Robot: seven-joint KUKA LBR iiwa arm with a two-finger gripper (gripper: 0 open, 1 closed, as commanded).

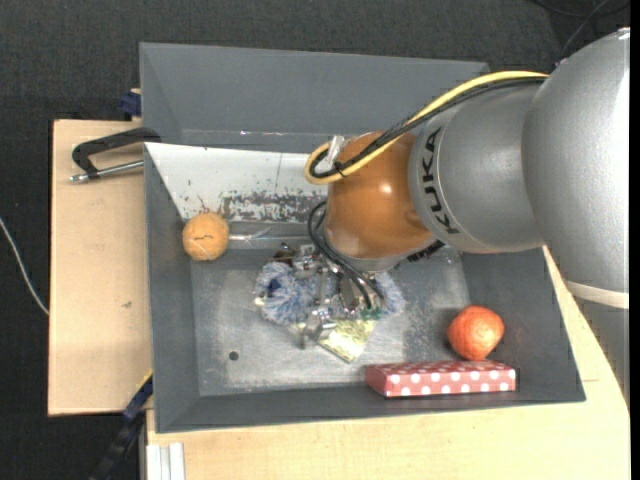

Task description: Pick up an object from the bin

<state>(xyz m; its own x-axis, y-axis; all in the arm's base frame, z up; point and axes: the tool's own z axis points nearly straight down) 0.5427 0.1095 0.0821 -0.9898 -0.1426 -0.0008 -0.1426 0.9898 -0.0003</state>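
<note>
My gripper (338,306) sits right over the crumpled blue-and-white rag (283,293) in the middle of the bin (225,363), most of the rag lying toward the view's left, though I can't tell how open it is or whether it grips anything.

The arm (560,158) is a thick, rounded body of smooth silver-grey metal, built of broad cylindrical and domed sections, with a faint seam where one section meets the next. On the link nearest the wrist, the name KUKA (437,183) is printed in black capital letters that follow the curve of the casing. The wrist is capped by a glossy orange cover (370,208), rounded like a ball. A yellow cable (460,93), paired with a black one, runs along the top of the arm and ends in a loop at the cover. Below it, thin dark wires lead down to the gripper (340,303), a small cluster of grey metal parts.
</note>
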